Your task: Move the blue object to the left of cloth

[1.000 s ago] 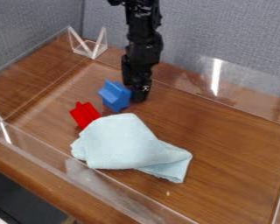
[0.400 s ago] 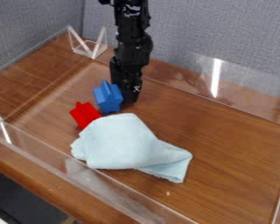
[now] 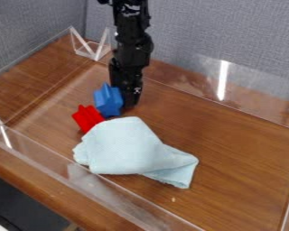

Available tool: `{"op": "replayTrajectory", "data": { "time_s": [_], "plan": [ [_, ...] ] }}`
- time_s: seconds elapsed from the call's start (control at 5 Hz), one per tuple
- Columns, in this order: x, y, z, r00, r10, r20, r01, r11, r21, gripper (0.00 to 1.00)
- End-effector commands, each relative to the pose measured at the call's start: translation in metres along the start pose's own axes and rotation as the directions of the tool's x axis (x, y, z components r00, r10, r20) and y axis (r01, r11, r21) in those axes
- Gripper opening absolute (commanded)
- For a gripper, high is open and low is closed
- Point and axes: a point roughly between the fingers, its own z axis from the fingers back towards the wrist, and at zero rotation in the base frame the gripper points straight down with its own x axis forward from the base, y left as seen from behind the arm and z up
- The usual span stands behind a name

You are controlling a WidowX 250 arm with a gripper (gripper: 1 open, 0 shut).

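While the black arm reaches straight down from the top of the view, its claw (image 3: 124, 90) hangs low over the wooden surface (image 3: 219, 135) with the jaws closed and nothing between them. The blue object (image 3: 107, 100) sits right at the claw's tip, on its lower-left side as the camera sees it; the claw's lower end overlaps the block's upper right edge in the view, and whether the two touch cannot be told from this angle. The block rests on the surface, not lifted.

Just below and to the left of the blue object lies a red object (image 3: 87, 119), close against it. The light blue cloth (image 3: 133, 151) is crumpled in a loose heap toward the near side of the surface; its upper corner comes up beside both blocks, near the blue one and seemingly touching the red one. From the camera's side, the blue object stands above the cloth's upper left part.

A clear plastic wall (image 3: 231, 83) rims the surface, and a small clear plastic stand (image 3: 90, 45) sits in the far left corner, well apart from the blocks.
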Motion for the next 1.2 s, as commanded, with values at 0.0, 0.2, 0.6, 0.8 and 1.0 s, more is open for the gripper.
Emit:
{"op": "replayTrajectory", "data": {
  "time_s": [0.0,0.2,0.6,0.8,1.0],
  "plan": [
    [0.001,0.014,0.021,0.998,0.028,0.049,-0.030,0.998,0.047,1.00],
    [0.000,0.016,0.018,0.998,0.035,0.047,-0.037,0.998,0.044,0.00],
    [-0.001,0.014,0.024,0.998,0.045,0.054,-0.047,0.998,0.048,0.00],
    [-0.001,0.013,0.027,0.997,0.048,0.058,-0.051,0.997,0.050,0.00],
    [-0.001,0.011,0.030,0.997,0.052,0.060,-0.056,0.997,0.052,0.00]
  ]
}}
